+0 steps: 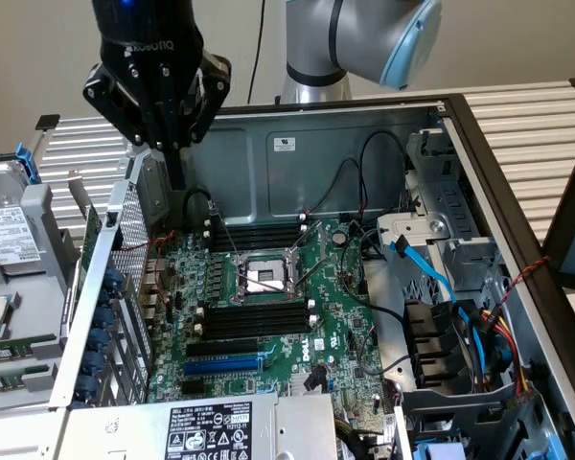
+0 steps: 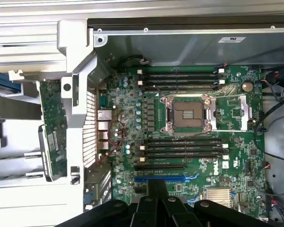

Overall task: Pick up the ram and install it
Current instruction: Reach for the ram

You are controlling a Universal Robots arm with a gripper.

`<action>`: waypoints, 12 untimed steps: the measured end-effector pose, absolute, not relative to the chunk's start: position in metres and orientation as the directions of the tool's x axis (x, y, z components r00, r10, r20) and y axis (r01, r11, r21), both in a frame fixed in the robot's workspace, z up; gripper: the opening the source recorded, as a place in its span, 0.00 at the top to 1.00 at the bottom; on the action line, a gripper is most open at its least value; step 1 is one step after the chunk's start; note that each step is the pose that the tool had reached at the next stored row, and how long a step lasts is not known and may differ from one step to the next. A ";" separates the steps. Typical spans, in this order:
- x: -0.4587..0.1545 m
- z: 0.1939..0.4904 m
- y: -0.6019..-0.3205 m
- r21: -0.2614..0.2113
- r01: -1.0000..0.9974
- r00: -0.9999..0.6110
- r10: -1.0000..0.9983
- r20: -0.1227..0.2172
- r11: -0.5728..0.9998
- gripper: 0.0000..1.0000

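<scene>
The ram [image 2: 52,135], two long green sticks, lies in a grey parts tray outside the open computer case, at the exterior view's lower left. My gripper [image 1: 175,172] hangs above the case's rear corner on the exterior view's left, to the right of the ram and higher. Its fingers [image 2: 156,191] are pressed together with nothing between them. Black memory slots [image 2: 182,149] with white end clips lie empty on the motherboard [image 1: 335,316], beside the CPU socket [image 2: 188,113].
A second pair of black slots [image 2: 180,78] lies beyond the socket, and a blue expansion slot [image 2: 160,178] lies on its near side. Blue and black cables [image 1: 431,278] and a drive cage [image 1: 460,364] fill the case's right. A power supply [image 1: 211,431] sits in front.
</scene>
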State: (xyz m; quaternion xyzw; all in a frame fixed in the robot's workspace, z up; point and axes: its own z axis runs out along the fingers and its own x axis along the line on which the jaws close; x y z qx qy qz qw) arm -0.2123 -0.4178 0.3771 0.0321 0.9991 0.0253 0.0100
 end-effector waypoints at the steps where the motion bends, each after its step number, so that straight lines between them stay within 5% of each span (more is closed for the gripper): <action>1: -0.216 0.376 -0.418 0.052 0.063 -0.998 0.064 -0.018 0.997 0.89; 12: -0.258 0.369 -0.422 0.057 0.054 -0.998 0.055 -0.018 0.997 0.89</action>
